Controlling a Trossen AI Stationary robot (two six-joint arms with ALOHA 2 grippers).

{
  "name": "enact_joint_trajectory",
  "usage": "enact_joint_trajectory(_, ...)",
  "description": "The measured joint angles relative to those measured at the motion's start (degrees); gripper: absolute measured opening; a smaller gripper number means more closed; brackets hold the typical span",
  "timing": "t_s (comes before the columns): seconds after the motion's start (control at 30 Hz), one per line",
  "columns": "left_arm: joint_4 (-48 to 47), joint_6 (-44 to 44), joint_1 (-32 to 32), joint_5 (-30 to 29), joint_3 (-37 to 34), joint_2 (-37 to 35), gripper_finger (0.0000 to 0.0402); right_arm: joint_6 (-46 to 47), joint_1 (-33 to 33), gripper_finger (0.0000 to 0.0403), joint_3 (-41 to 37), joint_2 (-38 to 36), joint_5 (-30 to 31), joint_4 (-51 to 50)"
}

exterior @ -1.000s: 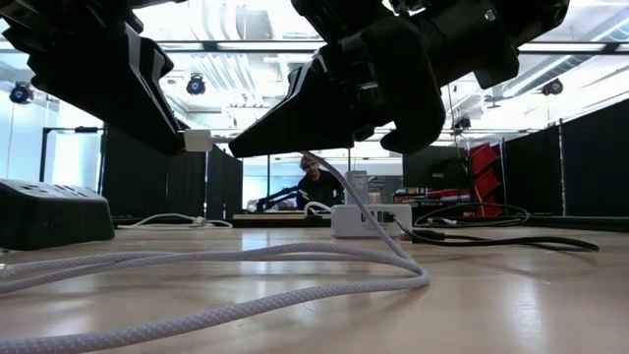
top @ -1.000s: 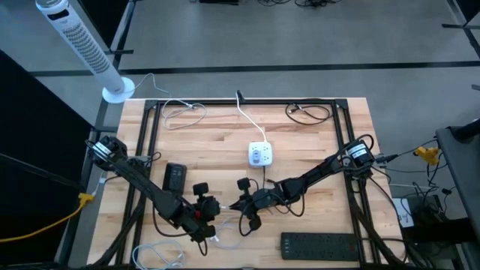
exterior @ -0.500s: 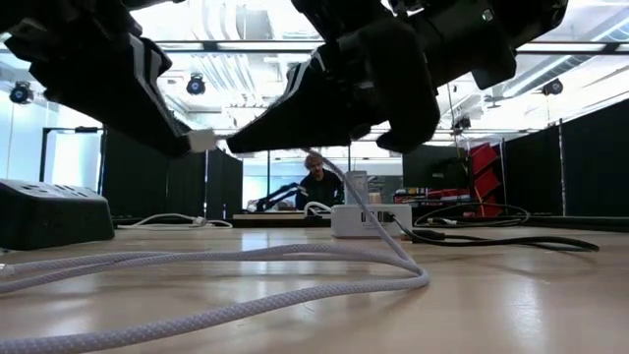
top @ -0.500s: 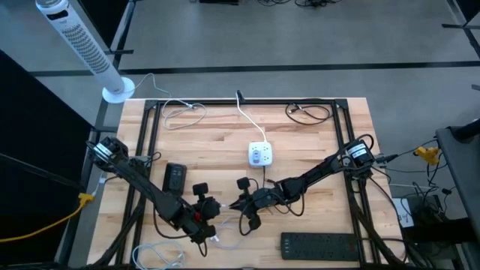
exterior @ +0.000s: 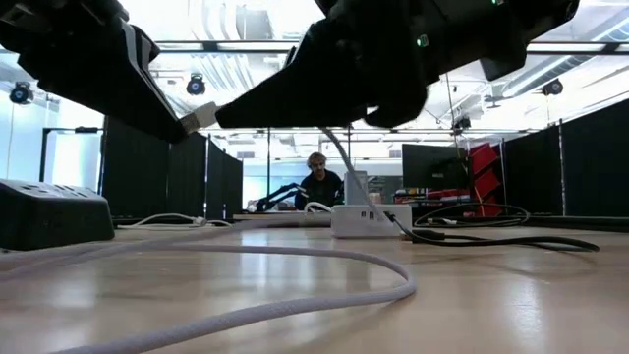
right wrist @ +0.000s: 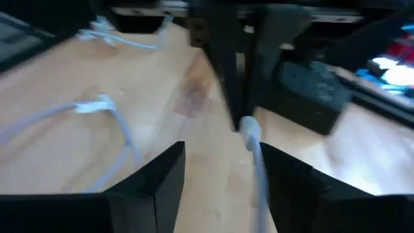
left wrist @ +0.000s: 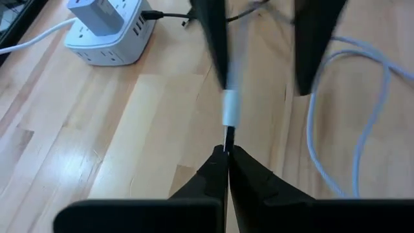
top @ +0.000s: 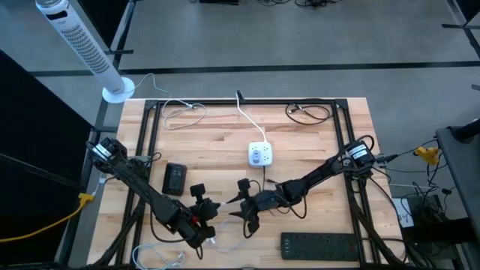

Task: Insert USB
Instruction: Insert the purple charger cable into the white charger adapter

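A white USB plug [left wrist: 230,109] with a white cable [exterior: 324,258] hangs above the table's near middle. My left gripper [left wrist: 226,150] is shut on its metal tip. My right gripper [top: 231,207] faces it from the right and is open. Its fingers [left wrist: 211,45] stand on either side of the plug's cable end. The cable runs back between them [right wrist: 257,162] and drops onto the table. The white power hub [top: 260,155] with its USB ports stands at the table's middle. My left gripper pinches the plug's thin metal tip [left wrist: 226,137] between its two fingertips, coming at a downward slant from the table's left. The plug sticks out tilted upward beyond the fingers, clear of the table. Whether a finger of my right gripper still touches the plug body, I cannot tell.
A black power strip [top: 321,244] lies at the near right edge and a black adapter [top: 174,178] left of the middle. Loose cables lie at the far edge [top: 307,112] and near left [top: 161,255]. A person sits in the room behind [exterior: 319,182].
My right gripper has opened off the plug, which stays in my left gripper's fingers. The plug has gone up a little, and the cable's loop on the table has shifted and flattened.
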Motion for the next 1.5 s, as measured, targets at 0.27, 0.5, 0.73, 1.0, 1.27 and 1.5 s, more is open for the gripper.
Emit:
enact_joint_trajectory(0.27, 0.1, -0.4, -0.1, -1.1, 0.0, 0.0, 0.0, -2.0, 1.1, 0.0132, -0.1, 0.1, 0.9, 2.2)
enact_joint_trajectory(0.5, 0.2, -0.5, -0.1, -1.2, 0.0, 0.0, 0.0, -2.0, 0.9, 0.0105, -0.1, 0.2, 1.0, 1.4)
enact_joint_trajectory(0.73, 0.3, -0.9, -0.1, -0.9, 0.0, 0.0, 0.0, -4.4, 1.7, 0.0107, -0.1, 0.0, 4.5, -1.8)
enact_joint_trajectory(1.0, 7.9, 7.4, 0.9, -0.7, -3.7, 2.5, 0.0023, 2.7, 1.2, 0.0098, -1.9, -0.2, 6.0, -9.3)
enact_joint_trajectory(1.27, 8.8, 7.5, 5.4, -1.1, -4.9, 8.6, 0.011, 17.6, -3.7, 0.0125, -5.7, 0.0, 1.7, -7.7)
enact_joint_trajectory(1.5, 10.2, 7.1, 7.9, -1.2, -4.9, 10.9, 0.0154, 23.4, -4.3, 0.0188, -8.2, 3.5, -0.3, -0.1)
